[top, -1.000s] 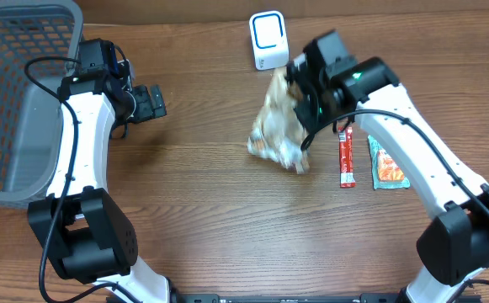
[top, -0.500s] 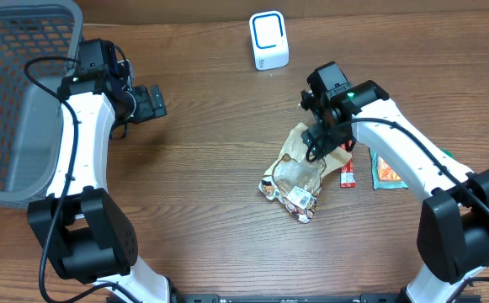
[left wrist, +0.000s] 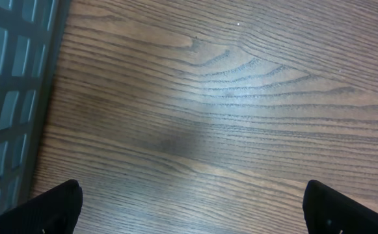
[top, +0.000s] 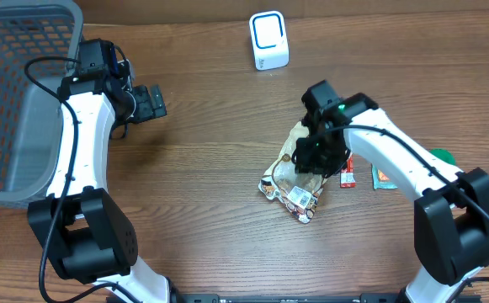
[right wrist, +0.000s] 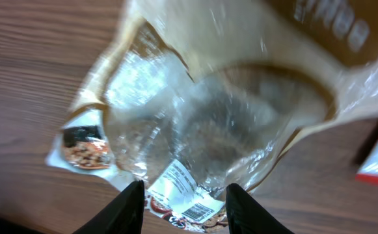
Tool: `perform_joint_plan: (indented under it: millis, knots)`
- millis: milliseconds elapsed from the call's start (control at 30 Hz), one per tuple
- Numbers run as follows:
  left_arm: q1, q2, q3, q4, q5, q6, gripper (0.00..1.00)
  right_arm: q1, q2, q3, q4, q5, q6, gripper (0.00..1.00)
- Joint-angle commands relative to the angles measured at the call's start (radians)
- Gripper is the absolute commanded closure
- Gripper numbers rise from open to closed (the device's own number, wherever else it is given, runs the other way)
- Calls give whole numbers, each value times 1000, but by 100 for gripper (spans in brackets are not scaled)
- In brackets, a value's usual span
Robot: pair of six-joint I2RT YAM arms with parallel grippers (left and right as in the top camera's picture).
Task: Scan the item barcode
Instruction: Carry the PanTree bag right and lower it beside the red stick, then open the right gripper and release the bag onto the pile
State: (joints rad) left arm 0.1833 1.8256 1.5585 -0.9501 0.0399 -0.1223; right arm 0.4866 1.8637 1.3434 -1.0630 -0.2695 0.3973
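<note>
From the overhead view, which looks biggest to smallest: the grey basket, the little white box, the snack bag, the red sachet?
1. grey basket
2. snack bag, partly under the arm
3. white box
4. red sachet

A clear-windowed snack bag [right wrist: 221, 123] (barcode label [right wrist: 187, 195] showing) lies on the table [right wrist: 32, 71] beyond parted fingers [right wrist: 127, 211].

The overhead camera looks straight down on the whole table [top: 210, 219], taking in both arms, the basket [top: 17, 93] on the left and the scanner [top: 268, 39] at the far side. The left wrist camera faces down, close to bare wood beside the basket wall, with the tips of the left gripper [left wrist: 189, 208] in its lower corners. The right wrist camera sits very near the snack bag [right wrist: 228, 117], blurred, with the tips of the right gripper [right wrist: 185, 201] at its lower edge. The overhead view shares that bag.
</note>
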Motion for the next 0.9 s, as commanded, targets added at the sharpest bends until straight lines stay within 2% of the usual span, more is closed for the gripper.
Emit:
perform_joint_plan:
  millis: [0, 100, 267, 467, 667, 867]
  knots:
    - [-5, 3, 21, 1, -3, 18, 0, 24, -4, -60, 26, 50, 161, 58]
    - [-5, 3, 21, 1, -3, 18, 0, 45, -4, -118, 81, 89, 208, 58]
    - [-5, 3, 21, 1, -3, 18, 0, 56, -4, -172, 185, 202, 209, 58]
    - [-6, 3, 21, 1, -3, 18, 0, 50, -4, -172, 228, 437, 195, 59]
    - [-6, 3, 21, 2, -3, 18, 0, 28, -4, -172, 228, 540, 164, 63]
    - [-6, 3, 21, 1, -3, 18, 0, 2, -4, -172, 212, 543, -60, 63]
